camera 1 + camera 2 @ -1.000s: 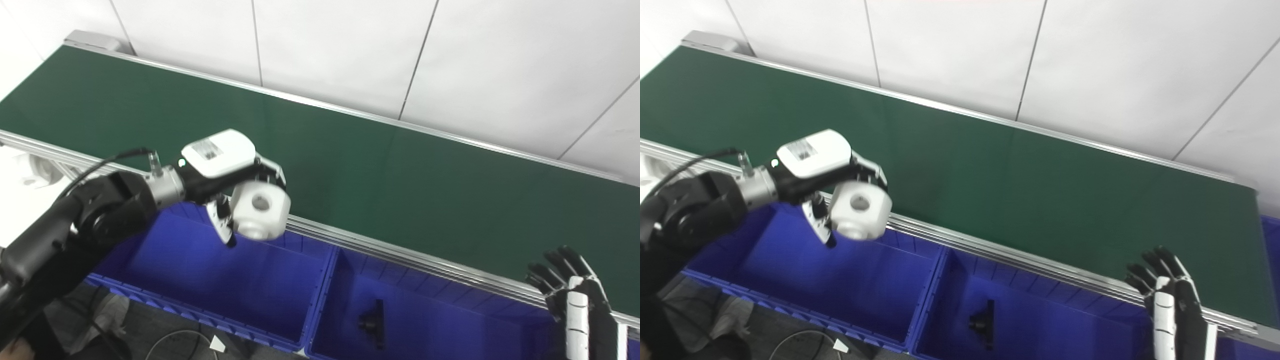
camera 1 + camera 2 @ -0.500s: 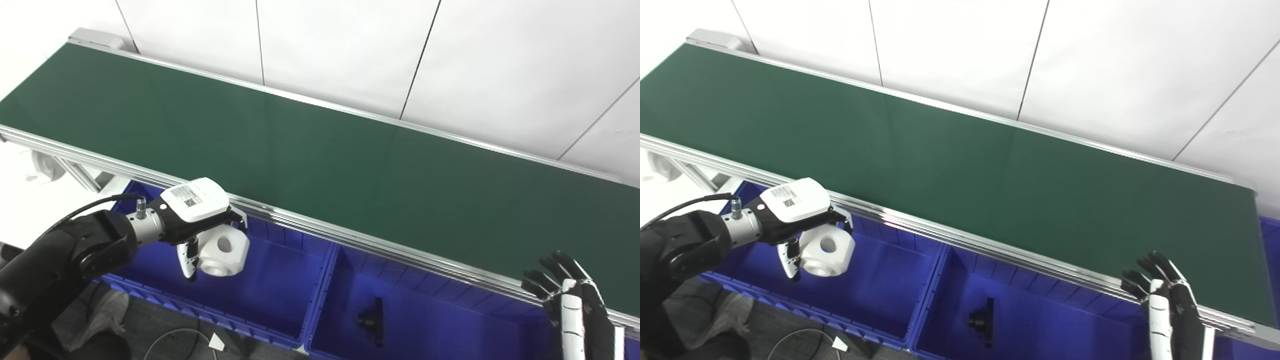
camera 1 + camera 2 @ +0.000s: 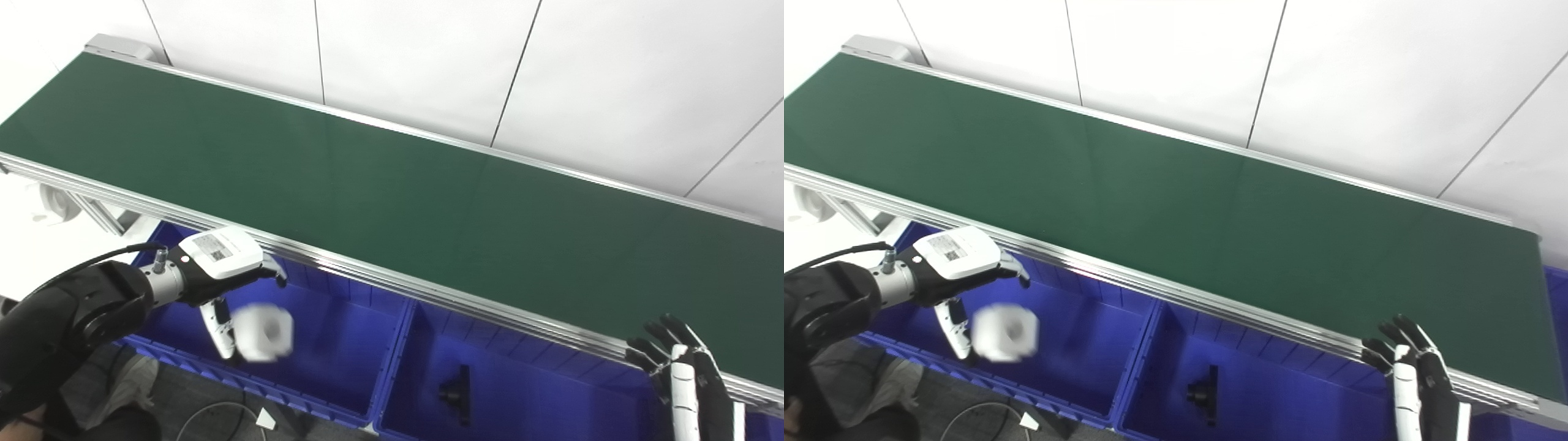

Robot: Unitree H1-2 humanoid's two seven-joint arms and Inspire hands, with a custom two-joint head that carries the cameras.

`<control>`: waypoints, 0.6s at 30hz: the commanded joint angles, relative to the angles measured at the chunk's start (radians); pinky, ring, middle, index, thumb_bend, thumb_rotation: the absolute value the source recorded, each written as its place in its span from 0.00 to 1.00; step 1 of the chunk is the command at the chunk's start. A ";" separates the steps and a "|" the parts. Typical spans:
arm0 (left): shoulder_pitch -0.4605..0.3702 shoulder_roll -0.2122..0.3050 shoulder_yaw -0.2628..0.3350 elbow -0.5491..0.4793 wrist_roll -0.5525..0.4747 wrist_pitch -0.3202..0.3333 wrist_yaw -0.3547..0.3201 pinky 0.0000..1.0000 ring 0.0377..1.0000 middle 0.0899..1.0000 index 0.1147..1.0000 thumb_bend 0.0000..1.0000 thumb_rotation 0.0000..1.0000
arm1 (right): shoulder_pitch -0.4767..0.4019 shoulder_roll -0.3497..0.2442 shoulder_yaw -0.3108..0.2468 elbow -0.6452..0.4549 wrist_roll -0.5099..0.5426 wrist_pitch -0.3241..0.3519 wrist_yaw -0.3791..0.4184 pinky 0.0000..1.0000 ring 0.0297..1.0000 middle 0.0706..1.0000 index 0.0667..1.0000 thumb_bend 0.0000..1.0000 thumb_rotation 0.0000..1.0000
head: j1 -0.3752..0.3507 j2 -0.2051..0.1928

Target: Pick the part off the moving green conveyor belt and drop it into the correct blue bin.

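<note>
Fingers of the left hand (image 3: 223, 269) spread apart above the left bin (image 3: 343, 343), letting the white part (image 3: 263, 332) fall free, blurred, beneath them. Its hole faces us; no clear long axis. Right hand (image 3: 686, 373) waits, fingers apart, near the belt (image 3: 429, 184).

Low on the left of the frame, the left hand (image 3: 214, 269) is reaching in from the bottom-left corner on its black arm, white back plate facing up, fingers (image 3: 222, 321) spreading apart and pointing down, gripping nothing. At the bottom right, the right hand (image 3: 1415, 383) is pointing upward, its dark fingers splaying wide and empty.
</note>
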 commanded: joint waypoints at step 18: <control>0.089 -0.291 0.103 -0.149 -0.579 0.035 0.157 0.64 0.75 0.81 0.80 0.75 0.65 | 0.007 0.029 0.069 0.055 -0.122 -0.152 0.009 0.66 0.67 0.75 0.77 0.60 0.69 | -0.355 -0.065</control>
